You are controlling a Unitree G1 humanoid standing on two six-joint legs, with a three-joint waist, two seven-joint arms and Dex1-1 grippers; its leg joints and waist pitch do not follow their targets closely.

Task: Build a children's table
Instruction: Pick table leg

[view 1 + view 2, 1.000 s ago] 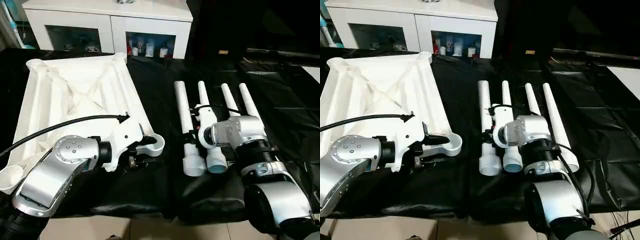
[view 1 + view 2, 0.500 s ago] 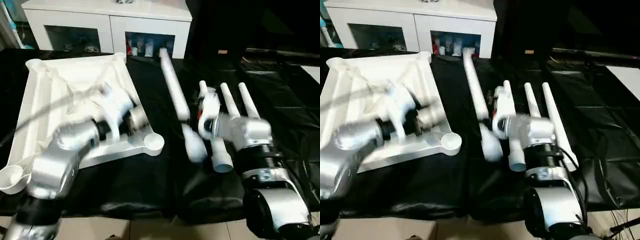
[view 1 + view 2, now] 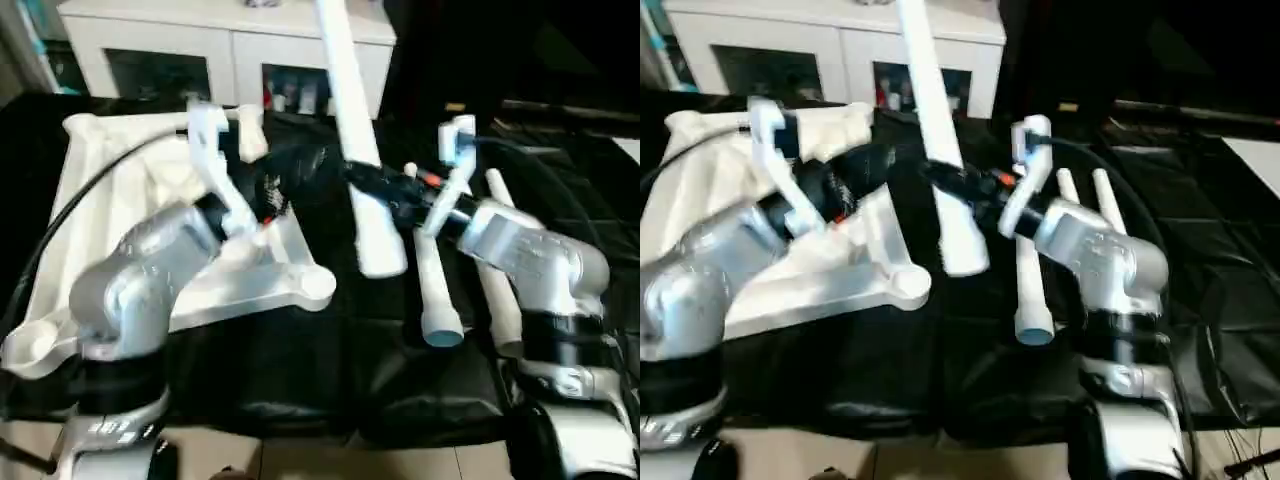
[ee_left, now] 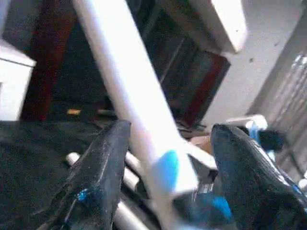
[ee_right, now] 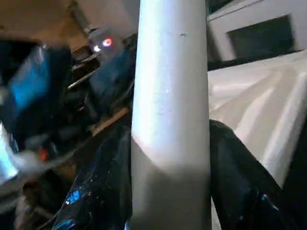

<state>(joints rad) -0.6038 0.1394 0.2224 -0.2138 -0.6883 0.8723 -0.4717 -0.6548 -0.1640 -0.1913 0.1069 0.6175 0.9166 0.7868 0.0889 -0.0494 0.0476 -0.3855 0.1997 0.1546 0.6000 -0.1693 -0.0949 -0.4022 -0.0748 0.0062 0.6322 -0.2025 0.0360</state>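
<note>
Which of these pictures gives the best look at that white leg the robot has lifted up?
The left eye view: the lifted leg shows nearly whole, held by the right gripper. The right eye view matches it. Both wrist views show a short stretch of its tube between black fingers.

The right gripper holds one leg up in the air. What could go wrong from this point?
1. The right gripper grips the leg low, near its thick end, and the long part leans free above. It may pivot or slip.
2. The open left gripper has a finger on each side of the leg. A bump could push it askew.
</note>
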